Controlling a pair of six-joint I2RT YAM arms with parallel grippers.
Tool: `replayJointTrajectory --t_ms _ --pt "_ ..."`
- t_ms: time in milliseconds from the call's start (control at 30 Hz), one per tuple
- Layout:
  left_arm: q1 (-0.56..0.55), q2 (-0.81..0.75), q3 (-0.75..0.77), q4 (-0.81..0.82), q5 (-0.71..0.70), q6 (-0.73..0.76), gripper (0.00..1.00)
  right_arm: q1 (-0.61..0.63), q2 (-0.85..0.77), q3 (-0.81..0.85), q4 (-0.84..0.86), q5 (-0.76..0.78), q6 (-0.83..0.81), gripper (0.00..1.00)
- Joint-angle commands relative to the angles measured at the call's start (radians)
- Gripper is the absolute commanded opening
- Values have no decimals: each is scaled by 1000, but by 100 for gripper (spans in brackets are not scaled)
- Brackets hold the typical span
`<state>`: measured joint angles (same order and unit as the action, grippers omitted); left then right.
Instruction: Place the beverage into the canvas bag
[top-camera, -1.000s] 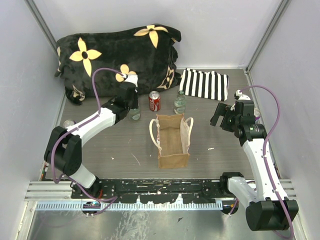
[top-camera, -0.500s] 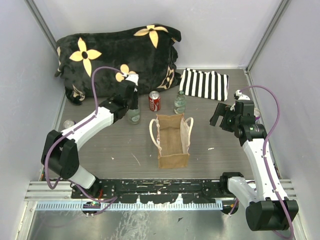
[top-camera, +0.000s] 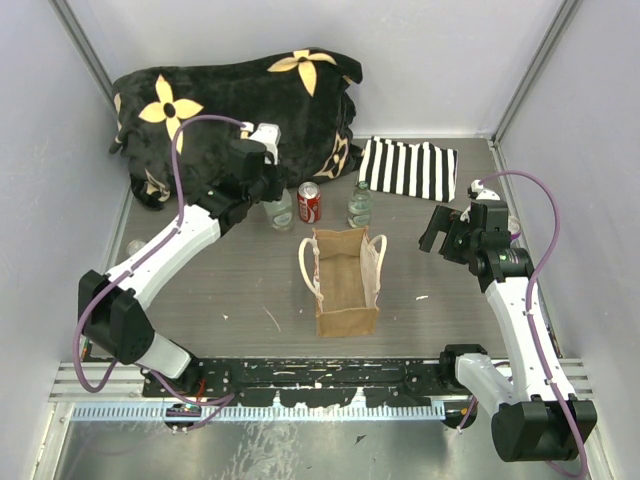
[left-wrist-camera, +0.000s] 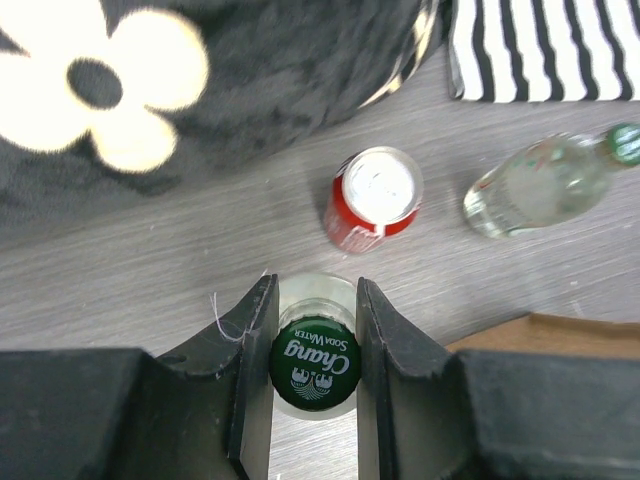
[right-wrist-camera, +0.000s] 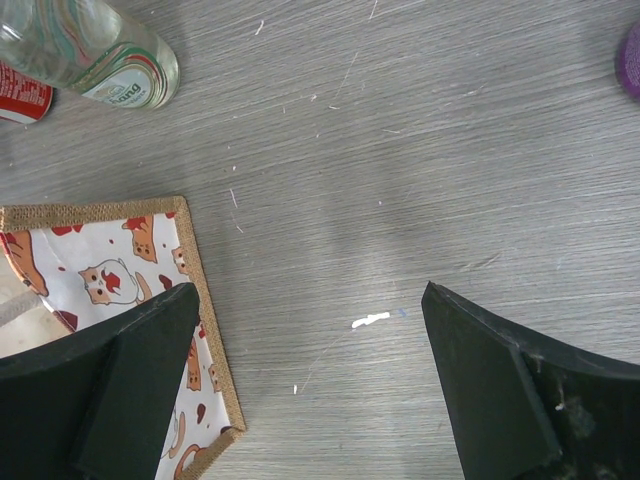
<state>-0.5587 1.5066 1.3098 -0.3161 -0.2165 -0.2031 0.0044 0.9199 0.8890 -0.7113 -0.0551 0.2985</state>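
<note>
Enclosure of three plain, pale grey-lilac panels: far wall (top-camera: 420, 60), left wall (top-camera: 40, 150), right wall (top-camera: 600, 130). Slanted aluminium posts mark the two far corners, left post (top-camera: 85, 50) and right post (top-camera: 530, 70).

Surface (top-camera: 250, 290): grey wood-grain laminate, grain running left to right. Fine pale scratches show in the right wrist view, and a small white fleck (right-wrist-camera: 370, 320) lies right of centre.

Near edge: aluminium rail (top-camera: 100, 378) across the full width, a pale toothed strip (top-camera: 130, 411) just nearer, then a brushed metal sheet (top-camera: 300, 450).

Light even and diffuse; shadows soft and short.
</note>
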Motion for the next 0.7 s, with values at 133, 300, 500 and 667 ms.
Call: replayJointTrajectory --t_ms 133,300,500,667 --pt "-40 -49 229 69 165 -29 0 1 -26 -2 53 -14 18 100" --pt "-82 -19 301 59 215 -36 0 0 -35 -11 53 -12 20 100" --pt "-162 -13 333 54 248 -20 0 0 -41 -18 53 -8 19 100" --pt "-222 -31 305 50 270 -16 0 0 -41 -22 53 -6 19 100"
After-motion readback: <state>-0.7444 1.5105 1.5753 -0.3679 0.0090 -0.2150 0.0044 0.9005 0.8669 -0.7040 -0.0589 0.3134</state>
